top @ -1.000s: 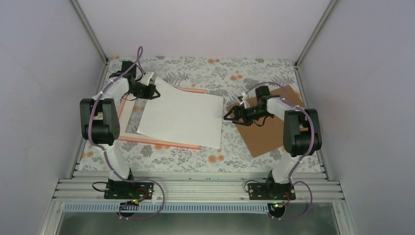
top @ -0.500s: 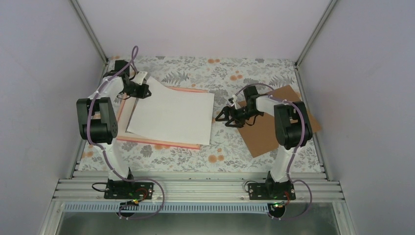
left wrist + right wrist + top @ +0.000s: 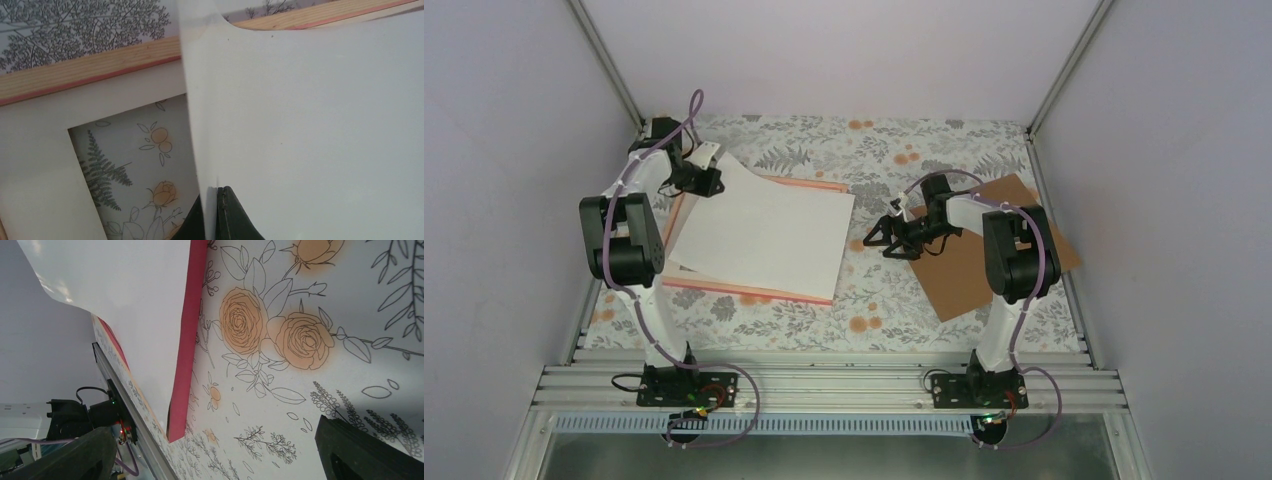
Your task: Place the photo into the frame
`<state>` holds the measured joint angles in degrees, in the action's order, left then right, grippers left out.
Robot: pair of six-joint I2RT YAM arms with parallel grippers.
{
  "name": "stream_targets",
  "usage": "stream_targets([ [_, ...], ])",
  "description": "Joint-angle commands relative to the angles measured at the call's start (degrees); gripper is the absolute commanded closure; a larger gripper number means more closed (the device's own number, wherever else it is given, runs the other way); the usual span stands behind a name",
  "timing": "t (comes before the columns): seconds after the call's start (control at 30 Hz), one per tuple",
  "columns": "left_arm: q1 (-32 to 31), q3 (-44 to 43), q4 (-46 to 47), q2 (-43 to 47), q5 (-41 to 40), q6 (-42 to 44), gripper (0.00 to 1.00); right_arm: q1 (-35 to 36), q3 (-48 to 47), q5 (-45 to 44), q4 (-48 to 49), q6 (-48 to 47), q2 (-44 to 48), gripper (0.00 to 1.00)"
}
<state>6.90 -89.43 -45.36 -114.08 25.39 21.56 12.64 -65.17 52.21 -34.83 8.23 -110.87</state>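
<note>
1. Photo (image 3: 759,240): blank side up, lying skewed over the frame (image 3: 754,296), nine o'clock of counter (image 3: 924,150) centre.
2. Left tool (image 3: 708,176): clenched on the photo's eleven-o'clock corner.
3. Right tool (image 3: 871,238): released, empty, at the photo's three o'clock, not touching it.
4. Judged step: alignment. Next: square the sheet to the opening and lower it flat.

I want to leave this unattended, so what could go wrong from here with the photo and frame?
1. The left gripper pinches only one corner of the photo, which curls up there; a pull could crease it.
2. The photo lies skewed across the frame, so it may not settle into the opening.
3. The right gripper, open beside the frame's right edge, could nudge the frame.
</note>
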Motion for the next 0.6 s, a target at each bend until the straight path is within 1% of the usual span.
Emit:
stream_targets([
  [0.0,0.2,-2.1,-1.2,1.8,3.9,1.2,0.98,-0.6,1.8,-6.7,0.5,-0.4,-1.3,0.00],
  [0.27,0.9,-0.6,1.0,3.0,1.6,-0.6,0.98,-1.0,1.5,-6.8,0.5,-0.7,-1.1,0.00],
  [0.57,1.6,2.3,3.7,5.2,4.4,-0.8,0.98,-1.1,1.6,-7.4,0.5,-0.9,-0.6,0.00],
])
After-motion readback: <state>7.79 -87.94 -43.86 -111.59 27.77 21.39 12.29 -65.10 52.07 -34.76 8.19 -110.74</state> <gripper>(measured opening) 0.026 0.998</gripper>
